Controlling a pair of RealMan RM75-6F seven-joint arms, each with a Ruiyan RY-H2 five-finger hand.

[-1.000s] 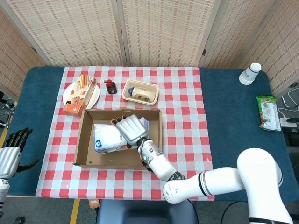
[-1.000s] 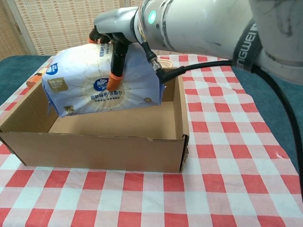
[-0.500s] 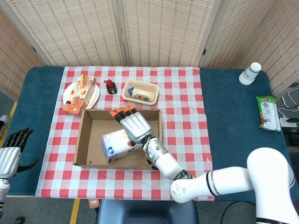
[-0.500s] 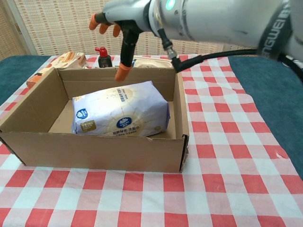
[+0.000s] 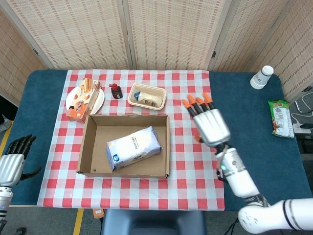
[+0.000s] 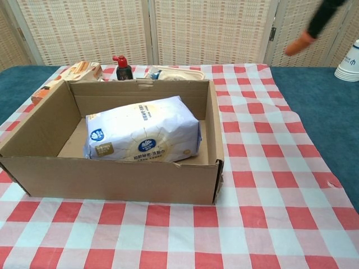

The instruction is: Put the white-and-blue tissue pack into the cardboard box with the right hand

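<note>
Head view: your right hand [image 5: 210, 126] hangs over the checked cloth [image 5: 188, 93] to the right of the cardboard box [image 5: 89, 131], palm down, its orange-tipped fingers [image 5: 195, 105] spread and holding nothing. Your left hand [image 5: 12, 156] shows only in this view, at the lower left edge over the blue part of the table, with dark fingers parted and nothing in it. This view also takes in the far right of the table: a white paper cup [image 5: 261, 77] and a green snack packet [image 5: 280, 118], both well apart from the box.

Chest view: of the right hand you see just one dark finger with an orange tip [image 6: 309, 29] at the upper right corner; the rest is out of frame. The view looks into the box [image 6: 213, 140] from its near side and shows the white-and-blue tissue pack [image 6: 143, 131] lying flat on the box floor, its printed face up, closer to the right wall than the left.

From the head view, the tissue pack [image 5: 133, 147] lies inside the box, tilted across the floor. The right hand is apart from it, outside the box past the right wall, touching neither pack nor cardboard.

Behind the box, both views show a small dark bottle with a red cap [image 5: 116, 91], a shallow tray [image 5: 147, 96] holding a pale item, and an orange packet [image 5: 84, 100] on a white plate [image 5: 100, 100].
</note>
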